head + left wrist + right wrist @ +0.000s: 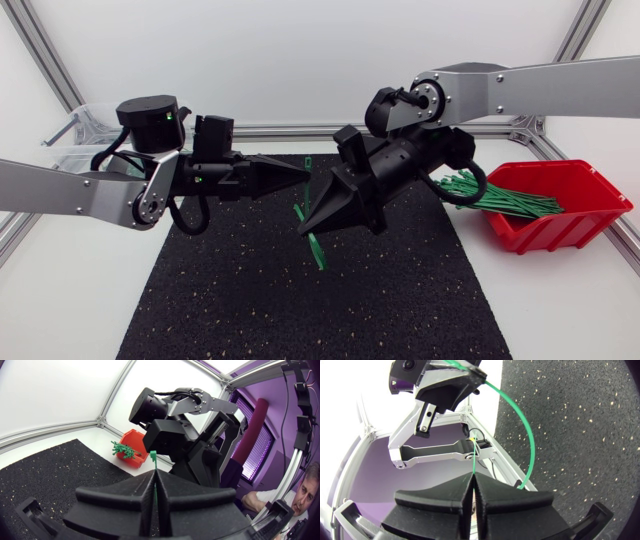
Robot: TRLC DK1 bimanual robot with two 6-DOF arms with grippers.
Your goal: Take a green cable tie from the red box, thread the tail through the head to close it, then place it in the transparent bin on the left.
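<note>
Wedge fingers of our left end effector (153,474) fill the foreground of the left wrist view. They are pressed together with a green cable tie (153,455) pinched in the seam, and its square head stands just clear of the tips. Our right end effector (472,476) reads likewise in its own view: fingers closed, a thin green strand coming out from between them.

Progress, as we judge it: one tie is out of the red box (590,218), which sits at the far right of the worktop (560,310) with a heap of spare ties (495,195) in it. So the pick is done, and threading is the step in hand. In the right wrist view the strap bows in a wide arc from the left fingers round to just beside the right ones, so the tie is bent toward a loop. Whether the tail has entered the head we cannot tell. Closing the tie and dropping it into the transparent bin (75,135), far left, are left to do.

Position: in the head view both end effectors stand tip to tip above the middle of the black mat (300,310), the left tip slightly farther, the right tip nearer. The tie sits between them, held off the mat, with the bend of its strap hanging below the right fingers. The bin is well apart from the tie.
</note>
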